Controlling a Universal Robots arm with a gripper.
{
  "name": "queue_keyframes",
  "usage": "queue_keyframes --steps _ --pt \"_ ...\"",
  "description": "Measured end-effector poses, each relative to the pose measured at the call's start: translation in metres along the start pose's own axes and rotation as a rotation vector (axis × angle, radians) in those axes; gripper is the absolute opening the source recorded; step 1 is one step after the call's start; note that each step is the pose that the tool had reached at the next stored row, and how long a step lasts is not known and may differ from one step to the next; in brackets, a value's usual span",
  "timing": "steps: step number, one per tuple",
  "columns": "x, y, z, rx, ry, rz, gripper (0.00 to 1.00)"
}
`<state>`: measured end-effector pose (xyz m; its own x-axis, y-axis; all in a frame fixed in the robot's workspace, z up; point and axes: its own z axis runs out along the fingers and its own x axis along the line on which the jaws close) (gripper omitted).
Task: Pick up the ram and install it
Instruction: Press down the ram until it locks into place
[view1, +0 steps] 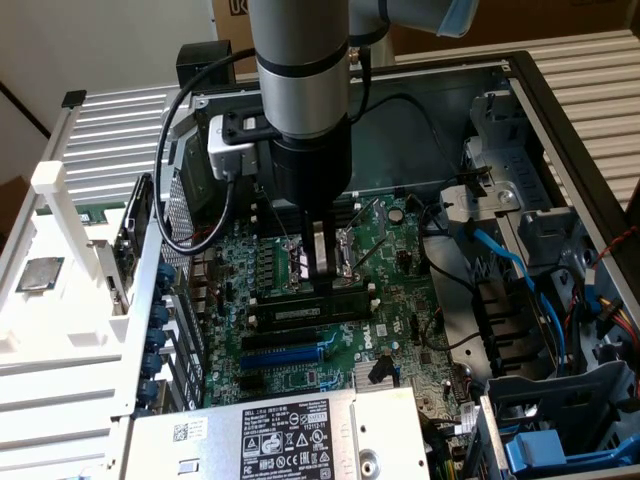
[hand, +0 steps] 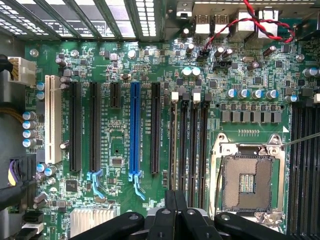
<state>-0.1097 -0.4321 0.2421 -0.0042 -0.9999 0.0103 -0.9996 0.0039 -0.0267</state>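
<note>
Closest in, one gripper (hand: 176, 194) with fingers pressed together, over four black memory slots (hand: 193, 145), beside one open processor socket (hand: 247, 180), one ram (view1: 310, 309) along a slot.

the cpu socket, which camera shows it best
The wrist view. The empty cpu socket faces the camera squarely, its metal frame and the contact grid inside plain to see. In the exterior view the gripper hangs right in front of the socket, so only parts of the frame show on either side of it.
</note>
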Motion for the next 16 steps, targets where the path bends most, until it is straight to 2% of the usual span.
queue_keyframes --steps 7,16 --pt "-0.0009 0.0067 0.0011 0.0004 0.0018 0.0 0.1" --pt "-0.0045 0.006 0.0024 0.0006 0.0045 0.0 0.1"
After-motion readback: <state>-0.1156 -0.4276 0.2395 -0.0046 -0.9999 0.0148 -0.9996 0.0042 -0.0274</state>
